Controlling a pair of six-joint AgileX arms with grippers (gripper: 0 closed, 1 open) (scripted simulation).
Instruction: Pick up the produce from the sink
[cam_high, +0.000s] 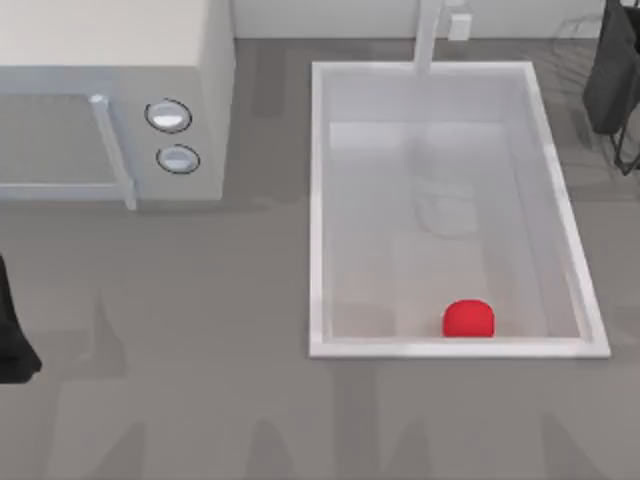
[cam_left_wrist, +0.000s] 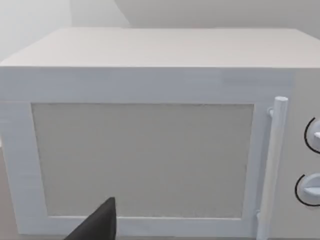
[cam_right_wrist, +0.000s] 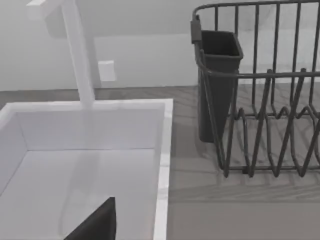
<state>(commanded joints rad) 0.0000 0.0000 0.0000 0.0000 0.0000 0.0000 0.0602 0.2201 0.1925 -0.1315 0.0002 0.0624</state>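
The sink (cam_high: 320, 200) sits toward the counter's right side, beside the microwave (cam_high: 120, 60). The produce (cam_high: 468, 319) rests against the sink's near wall. Neither gripper's finger state can be told.

Dish rack (cam_right_wrist: 260, 100) cut off
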